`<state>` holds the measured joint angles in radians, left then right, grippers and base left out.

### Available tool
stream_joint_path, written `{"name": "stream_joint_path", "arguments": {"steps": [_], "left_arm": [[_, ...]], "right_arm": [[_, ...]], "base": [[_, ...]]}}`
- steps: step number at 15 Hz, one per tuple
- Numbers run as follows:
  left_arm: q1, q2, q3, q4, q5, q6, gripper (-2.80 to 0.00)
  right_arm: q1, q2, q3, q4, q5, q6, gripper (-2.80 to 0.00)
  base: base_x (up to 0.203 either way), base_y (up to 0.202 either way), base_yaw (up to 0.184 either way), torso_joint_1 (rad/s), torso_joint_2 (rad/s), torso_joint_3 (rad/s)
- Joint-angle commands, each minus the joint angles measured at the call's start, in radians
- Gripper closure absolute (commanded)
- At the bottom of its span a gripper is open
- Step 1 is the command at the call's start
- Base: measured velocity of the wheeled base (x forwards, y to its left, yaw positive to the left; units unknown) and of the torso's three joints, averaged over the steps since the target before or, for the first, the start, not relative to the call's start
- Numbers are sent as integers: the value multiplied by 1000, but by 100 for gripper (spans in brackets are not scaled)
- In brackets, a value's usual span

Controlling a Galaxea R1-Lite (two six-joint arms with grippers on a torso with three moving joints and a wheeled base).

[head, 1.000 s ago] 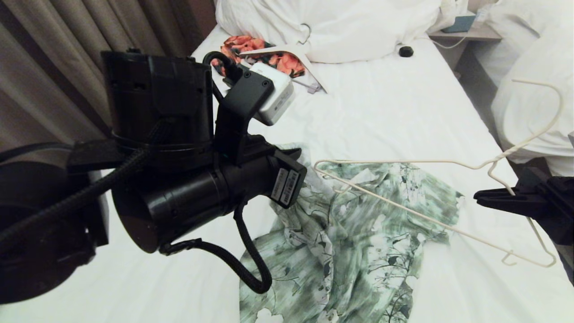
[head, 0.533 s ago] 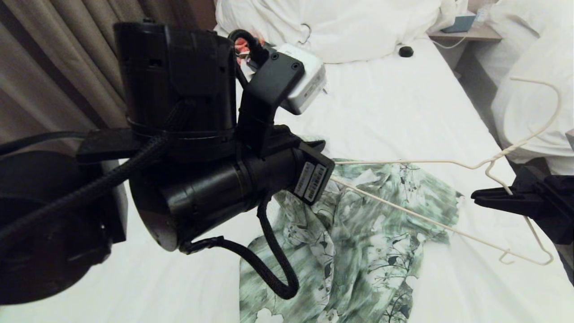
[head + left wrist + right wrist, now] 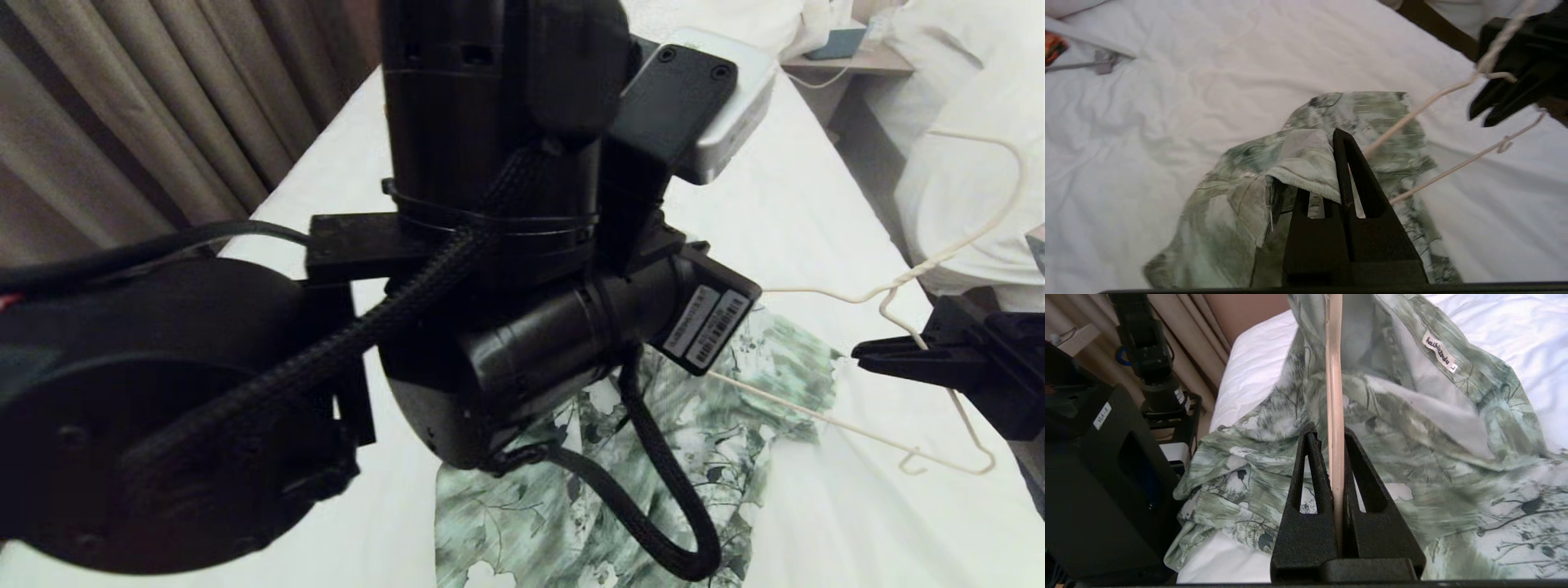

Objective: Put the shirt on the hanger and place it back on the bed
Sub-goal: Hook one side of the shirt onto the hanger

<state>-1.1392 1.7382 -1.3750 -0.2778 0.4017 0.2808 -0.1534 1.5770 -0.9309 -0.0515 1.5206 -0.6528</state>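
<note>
Head view: the left arm (image 3: 506, 245) fills the centre of the frame, blocking much of the bed (image 3: 775, 204). The shirt (image 3: 571, 498) lies crumpled on the white sheet below that arm. The right claw (image 3: 865, 356) sits at the right edge, level, closed on the hanger (image 3: 939, 269) near the twisted neck under its hook; the hanger's thin frame reaches from there over the shirt.

Left wrist view: the left claw (image 3: 1342, 141) is closed, pinching a fold of shirt fabric (image 3: 1306, 159) and holding it raised off the sheet. One hanger wire (image 3: 1412, 116) passes just beside the claw tip; contact cannot be determined.

Right wrist view: the right claw's fingers (image 3: 1312, 473) clamp the cream hanger wire (image 3: 1334, 396), which runs straight ahead into the open collar area of the shirt (image 3: 1412, 437), beside the neck label (image 3: 1439, 351).
</note>
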Motion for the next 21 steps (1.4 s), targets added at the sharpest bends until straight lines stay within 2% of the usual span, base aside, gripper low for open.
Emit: {"name": "stream_joint_path", "arguments": {"steps": [1,6,10,15,18,21], "left_arm": [[-25,63,-42,-1,1,1,0],[-83,159,-154,-9,-3,-8,0],[-148,169,-161,-11,-3,-78,0],[-272,168,-159,-11,-1,-81,0],[-276,214,-199,-10,0,-78,0],[-214,239,-225,-11,0,-77,0]], "right_arm": [[1,-2,-3,-1,9,-4,0],[14,-2,-13,-1,9,-4,0],[17,0,-32,1,9,1,0],[29,18,-42,1,9,1,0],[52,12,-39,2,9,1,0],[60,-9,-12,4,9,1,0]], "base": [[0,0,0,0,0,0],[0,0,0,0,0,0],[0,0,0,0,0,0],[0,0,0,0,0,0],[0,0,0,0,0,0],[0,0,0,0,0,0]]}}
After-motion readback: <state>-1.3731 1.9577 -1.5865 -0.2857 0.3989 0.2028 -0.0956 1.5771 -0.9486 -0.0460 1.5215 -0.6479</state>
